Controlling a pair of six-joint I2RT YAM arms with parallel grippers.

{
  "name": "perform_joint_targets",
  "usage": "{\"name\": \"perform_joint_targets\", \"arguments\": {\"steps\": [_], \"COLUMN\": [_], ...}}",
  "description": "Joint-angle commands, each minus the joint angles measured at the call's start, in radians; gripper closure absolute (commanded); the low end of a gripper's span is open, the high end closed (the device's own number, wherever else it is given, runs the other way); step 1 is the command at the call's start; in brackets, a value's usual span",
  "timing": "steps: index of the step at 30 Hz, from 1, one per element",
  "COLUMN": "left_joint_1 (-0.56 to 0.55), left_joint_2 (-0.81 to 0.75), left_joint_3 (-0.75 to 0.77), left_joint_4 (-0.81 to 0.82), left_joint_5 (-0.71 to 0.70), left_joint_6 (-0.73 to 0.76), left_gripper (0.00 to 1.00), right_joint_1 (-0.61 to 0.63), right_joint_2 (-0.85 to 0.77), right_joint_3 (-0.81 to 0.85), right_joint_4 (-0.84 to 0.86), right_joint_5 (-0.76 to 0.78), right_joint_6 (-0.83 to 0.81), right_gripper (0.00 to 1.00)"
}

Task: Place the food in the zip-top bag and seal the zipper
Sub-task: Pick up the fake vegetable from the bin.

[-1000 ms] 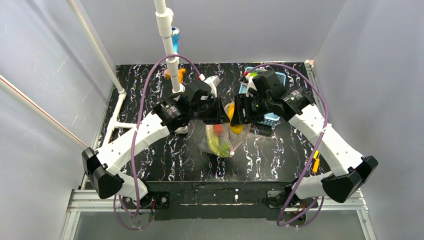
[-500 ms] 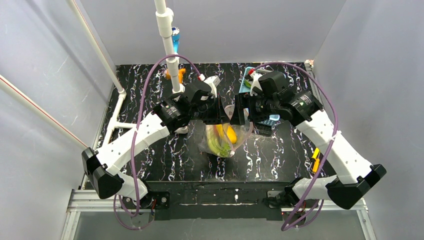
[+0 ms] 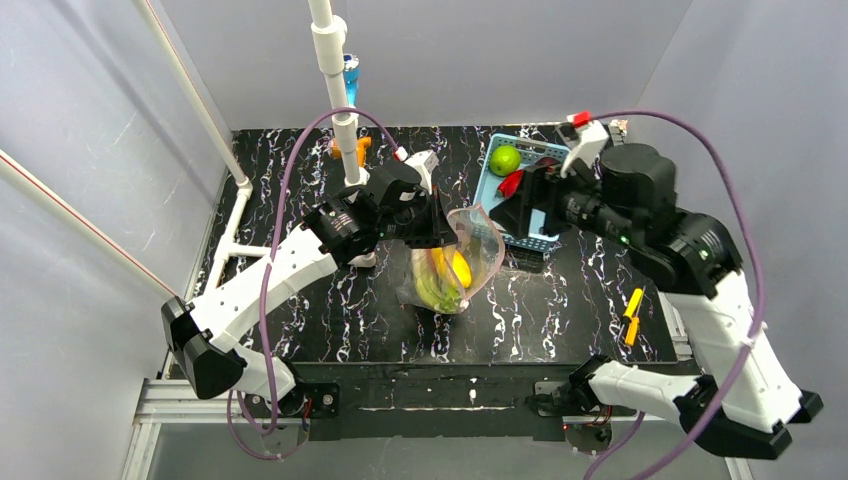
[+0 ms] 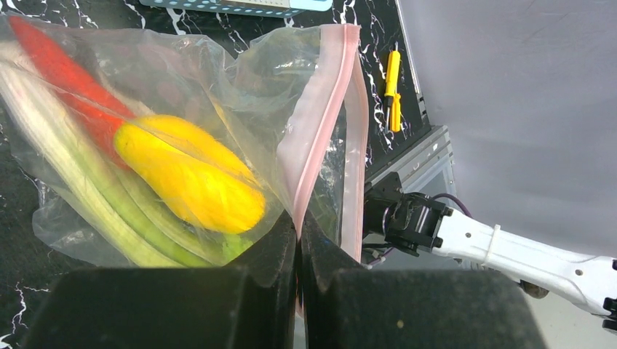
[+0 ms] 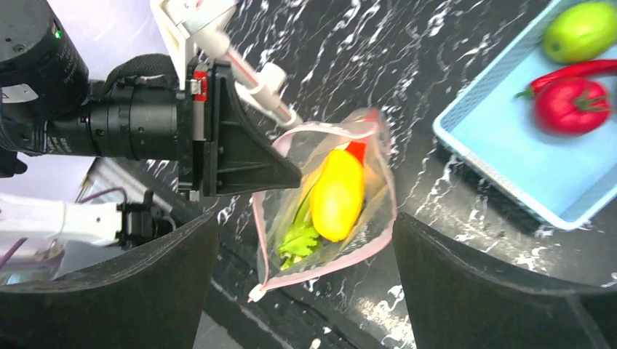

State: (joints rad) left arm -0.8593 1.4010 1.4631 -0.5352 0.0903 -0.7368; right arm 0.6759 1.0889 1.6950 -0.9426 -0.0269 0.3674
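Observation:
My left gripper (image 4: 298, 227) is shut on the pink zipper (image 4: 320, 123) of the zip-top bag (image 3: 478, 250), holding its mouth up and open. The bag holds a yellow fruit (image 4: 189, 174), a red chilli (image 4: 65, 73) and the leek (image 4: 73, 182). My right gripper (image 5: 304, 218) is open and empty, raised above the bag's mouth (image 5: 327, 196). The light-blue basket (image 5: 502, 167) holds a green fruit (image 5: 582, 30), a red tomato (image 5: 571, 105) and another chilli (image 5: 575, 70). In the top view the right gripper (image 3: 520, 205) hangs over the basket's near left corner.
The basket (image 3: 545, 150) stands at the back right, close to the bag. A yellow screwdriver (image 3: 631, 315) lies near the right edge. A white pole (image 3: 340, 100) with an orange clip stands at the back, left of the left gripper (image 3: 443, 228).
The yellow fruit went from my right gripper into the bag. The right gripper opened and drew up and back to the right, uncovering the basket. The left gripper held still.

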Motion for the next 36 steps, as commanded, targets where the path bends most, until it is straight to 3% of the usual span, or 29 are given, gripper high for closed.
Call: {"name": "perform_joint_targets", "arguments": {"steps": [1, 6, 11, 15, 18, 25, 36], "left_joint_1": [0.006, 0.007, 0.007, 0.006, 0.006, 0.007, 0.006], "left_joint_2": [-0.060, -0.088, -0.093, -0.095, -0.091, -0.089, -0.067], "left_joint_3": [-0.003, -0.023, -0.013, -0.018, -0.013, 0.002, 0.014], "left_joint_4": [-0.004, -0.009, -0.016, -0.015, -0.018, -0.034, -0.042], "left_joint_5": [-0.018, -0.045, -0.048, -0.053, -0.053, -0.061, -0.025], "left_joint_6": [0.007, 0.010, 0.014, 0.012, 0.012, 0.014, -0.015], "left_gripper": [1.00, 1.00, 1.00, 1.00, 1.00, 1.00, 1.00], "right_joint_1": [-0.023, -0.170, -0.435, -0.540, -0.563, -0.574, -0.575], "right_joint_2": [-0.059, -0.072, -0.029, 0.067, 0.158, 0.352, 0.563], "right_joint_3": [-0.051, -0.059, -0.135, -0.217, -0.269, -0.342, -0.372], "right_joint_4": [0.085, 0.050, 0.106, 0.165, 0.215, 0.303, 0.430], "right_joint_5": [0.218, 0.337, 0.077, -0.115, -0.180, -0.079, -0.145], "right_joint_6": [0.052, 0.128, 0.144, 0.148, 0.170, 0.191, 0.139], "right_gripper": [0.04, 0.05, 0.05, 0.04, 0.04, 0.04, 0.02]}}
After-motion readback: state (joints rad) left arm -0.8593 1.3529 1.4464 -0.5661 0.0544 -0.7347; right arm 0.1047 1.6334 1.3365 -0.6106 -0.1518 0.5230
